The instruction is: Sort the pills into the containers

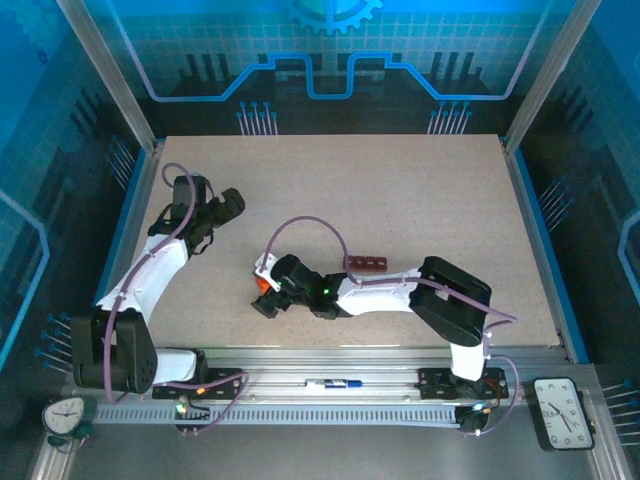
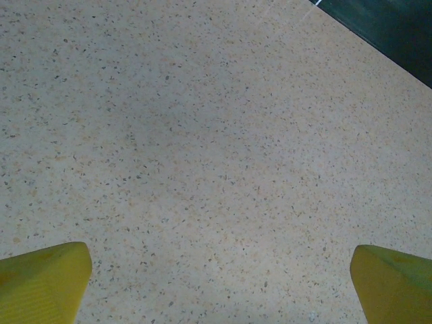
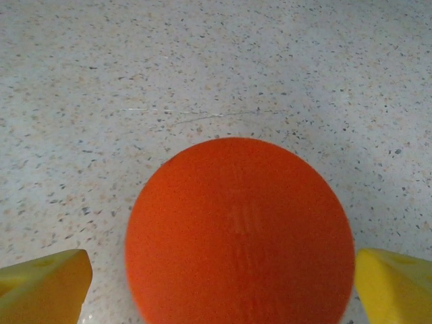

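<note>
The orange pill bottle [image 1: 262, 285] lies on the speckled table, left of centre. In the right wrist view its round orange end [image 3: 239, 236] sits between my yellow fingertips [image 3: 47, 287]. My right gripper [image 3: 223, 287] is open around it; the right finger stands almost against it and the left one is apart from it. From above, the right gripper [image 1: 265, 302] hangs over the bottle. The containers [image 1: 366, 264], a dark red-brown bar, lie just behind the right forearm. My left gripper [image 1: 232, 203] is open over bare table [image 2: 219, 283] at the left. The pills are hidden.
The right arm's forearm [image 1: 380, 293] stretches across the near middle of the table. A purple cable [image 1: 305, 222] loops above it. A small clock [image 1: 65, 415] and a larger one [image 1: 567, 410] stand off the table's near corners. A dark wall [image 2: 391, 27] borders the table's edge.
</note>
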You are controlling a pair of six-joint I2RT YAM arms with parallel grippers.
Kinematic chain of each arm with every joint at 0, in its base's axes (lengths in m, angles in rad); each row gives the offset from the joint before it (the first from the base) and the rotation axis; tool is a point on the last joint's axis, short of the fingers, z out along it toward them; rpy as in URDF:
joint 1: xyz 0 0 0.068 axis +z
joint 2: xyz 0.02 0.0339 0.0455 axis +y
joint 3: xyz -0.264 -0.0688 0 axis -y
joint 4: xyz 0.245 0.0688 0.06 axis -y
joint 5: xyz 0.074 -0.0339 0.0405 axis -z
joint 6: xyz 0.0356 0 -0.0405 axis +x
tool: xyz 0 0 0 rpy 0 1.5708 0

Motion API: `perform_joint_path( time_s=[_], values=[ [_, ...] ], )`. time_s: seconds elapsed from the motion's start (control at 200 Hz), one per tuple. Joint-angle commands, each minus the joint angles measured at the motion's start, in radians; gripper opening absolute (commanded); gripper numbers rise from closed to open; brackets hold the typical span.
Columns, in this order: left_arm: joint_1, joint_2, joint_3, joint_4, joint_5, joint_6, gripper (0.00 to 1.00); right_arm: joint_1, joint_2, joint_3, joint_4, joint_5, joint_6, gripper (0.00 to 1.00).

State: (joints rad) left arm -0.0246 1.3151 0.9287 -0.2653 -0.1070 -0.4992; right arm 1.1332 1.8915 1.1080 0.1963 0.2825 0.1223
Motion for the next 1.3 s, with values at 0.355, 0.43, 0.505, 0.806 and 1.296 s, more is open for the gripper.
perform_joint_path(
  time_s=[0.355,0.43,0.505,0.806,1.296],
  values=[
    [0.02,0.006,0.052,-0.023,0.018,0.007,0.99,-0.058,0.102,0.033,0.1,0.097,-0.007,1.0],
    [0.022,-0.001,0.052,-0.023,0.018,0.008,0.99,-0.074,0.11,0.031,0.106,0.105,-0.006,1.0],
    [0.022,-0.003,0.052,-0.022,0.018,0.01,0.99,-0.095,0.113,0.027,0.113,0.112,0.0,1.0],
    [0.022,-0.013,0.05,-0.023,0.022,0.007,0.99,-0.195,0.127,0.027,0.123,0.137,-0.021,1.0],
    [0.022,-0.037,0.039,-0.025,0.033,0.001,0.99,-0.451,0.118,0.047,0.079,0.065,0.025,1.0]
  ],
)
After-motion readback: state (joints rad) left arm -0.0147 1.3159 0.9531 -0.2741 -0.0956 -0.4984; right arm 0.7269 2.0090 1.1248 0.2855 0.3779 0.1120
